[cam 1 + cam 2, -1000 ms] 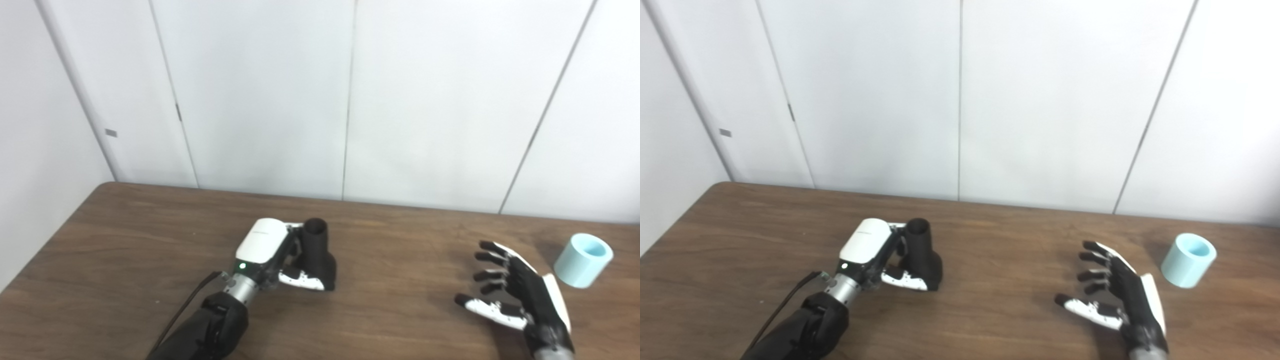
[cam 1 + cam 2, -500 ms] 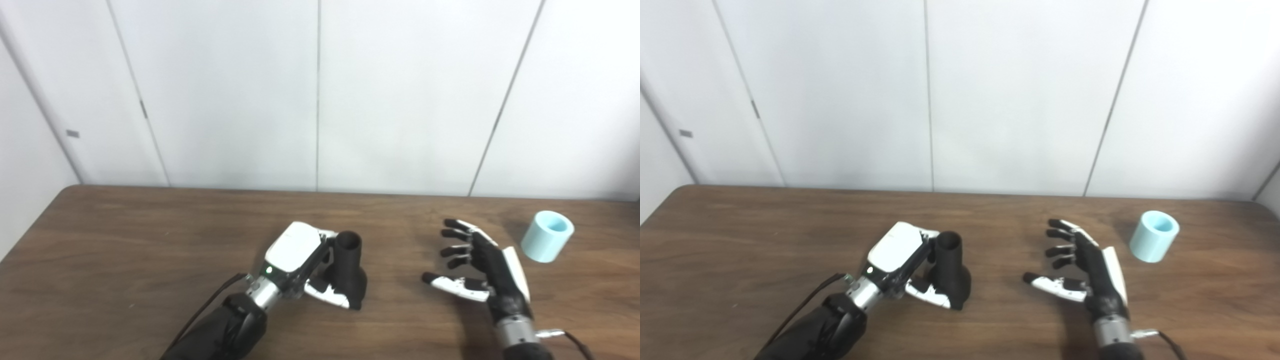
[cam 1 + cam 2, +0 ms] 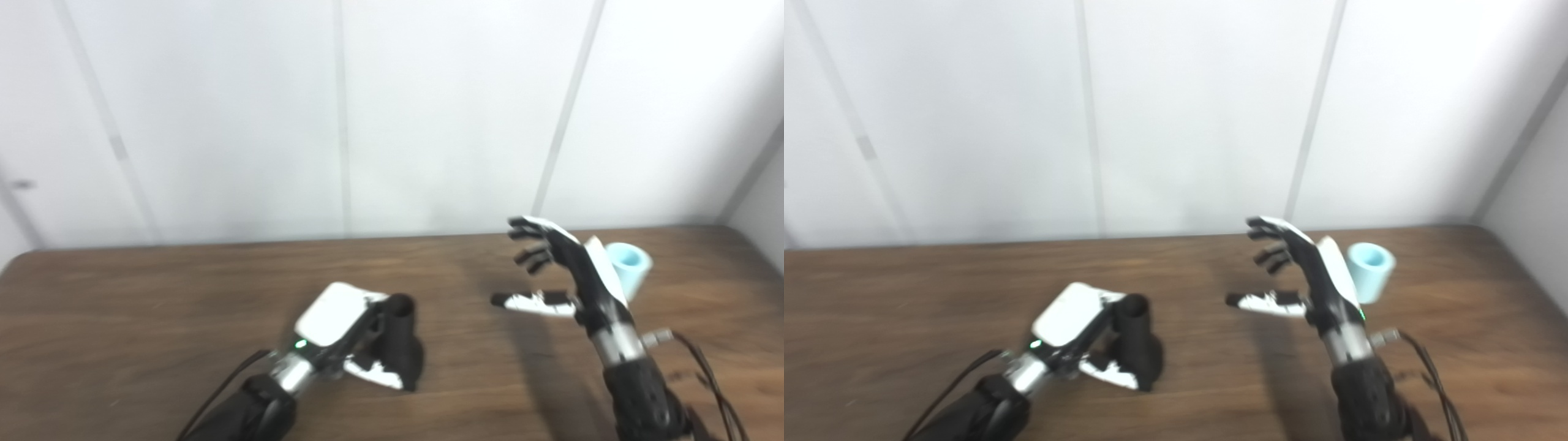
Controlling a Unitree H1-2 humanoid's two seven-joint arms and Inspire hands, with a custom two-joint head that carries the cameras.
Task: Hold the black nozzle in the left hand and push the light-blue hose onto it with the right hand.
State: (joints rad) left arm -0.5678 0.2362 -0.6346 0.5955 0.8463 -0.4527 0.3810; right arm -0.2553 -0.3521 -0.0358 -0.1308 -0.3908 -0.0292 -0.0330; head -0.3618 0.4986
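Surface: a dark brown wood-grain table (image 3: 153, 306) runs across both head views, backed by a white panelled wall (image 3: 245, 122) with grey vertical seams.

Nozzle: the matte black plastic nozzle (image 3: 398, 349), a tube that widens toward its base, stands on the table left of centre with its round open mouth facing up.

Left hand: the white-backed, black-fingered left robot hand (image 3: 343, 334) lies low on the table, its fingers wrapped around the far side of the nozzle and its white-tipped thumb (image 3: 373, 372) pressed against the near side, so the nozzle is clasped between them. A small green light glows at its wrist, and a black cable trails along the dark forearm.

Right hand: the black-and-white right robot hand (image 3: 566, 275) is raised above the table, palm turned toward the left, fingers spread and slightly curled, thumb (image 3: 530, 301) stretched out sideways. It holds nothing.

Hose: the short light-blue cylindrical hose piece (image 3: 1371, 269) sits on the table near the far right, its open end tilted up and away. It appears just behind the back of the right hand; whether they touch cannot be told, as the hand partly overlaps it in the left eye view.

Spacing: nozzle and hose lie well apart, with the right hand between them.

Sharpness: both views are slightly blurred.
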